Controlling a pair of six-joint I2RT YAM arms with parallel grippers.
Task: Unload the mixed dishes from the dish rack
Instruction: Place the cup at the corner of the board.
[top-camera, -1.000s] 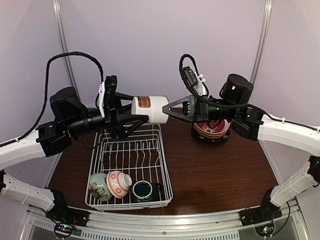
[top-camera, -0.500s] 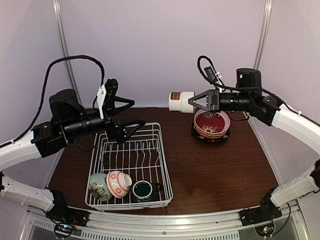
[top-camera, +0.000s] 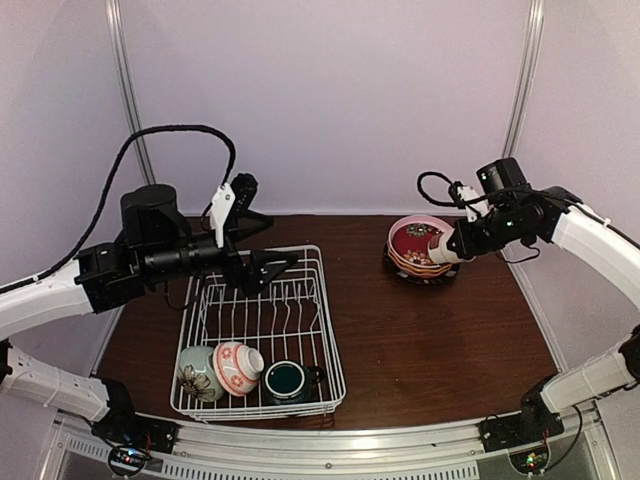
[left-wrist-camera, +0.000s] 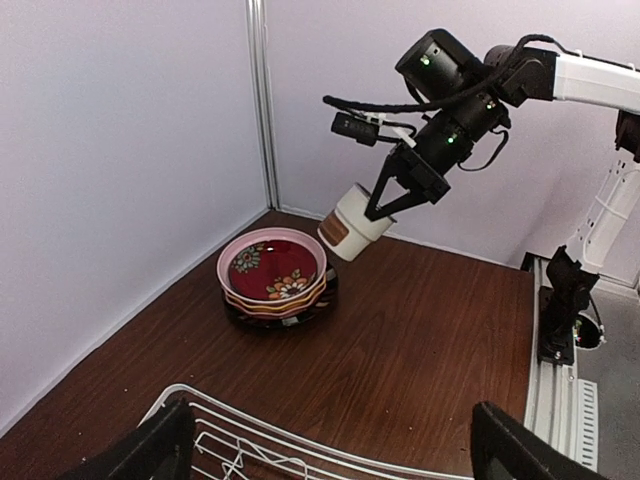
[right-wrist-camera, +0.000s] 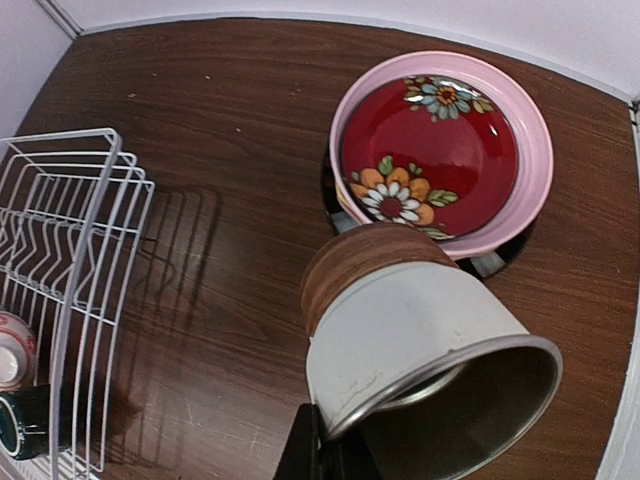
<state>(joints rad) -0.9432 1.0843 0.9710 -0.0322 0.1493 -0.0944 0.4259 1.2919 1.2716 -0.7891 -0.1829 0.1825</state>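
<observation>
Cup (left-wrist-camera: 348, 224), white with a brown band, hangs tilted just beside the stacked plates (top-camera: 412, 268), its rim pinched by the right gripper (left-wrist-camera: 392, 200). Left gripper (top-camera: 266, 240) hovers spread wide over the dish rack (top-camera: 262, 318), whose near end holds a pale-green bowl (top-camera: 197, 372), pink-white bowl (top-camera: 238, 366) and teal mug (top-camera: 286, 381)

— Top view?
— Fixed high behind both arm bases (top-camera: 130, 428), facing the back wall (top-camera: 320, 100), far off; takes in the whole dish rack (top-camera: 262, 322) and plate stack (top-camera: 410, 245).
— Left wrist?
— Looks forward between the spread fingers (left-wrist-camera: 150, 450) of the left gripper (left-wrist-camera: 330, 452); plate stack well ahead, right gripper (left-wrist-camera: 400, 200) beyond it.
— Right wrist?
— Close, pointing down past the white cup (right-wrist-camera: 400, 330) at its fingertips; same plate stack just beyond, rack corner off left.
</observation>
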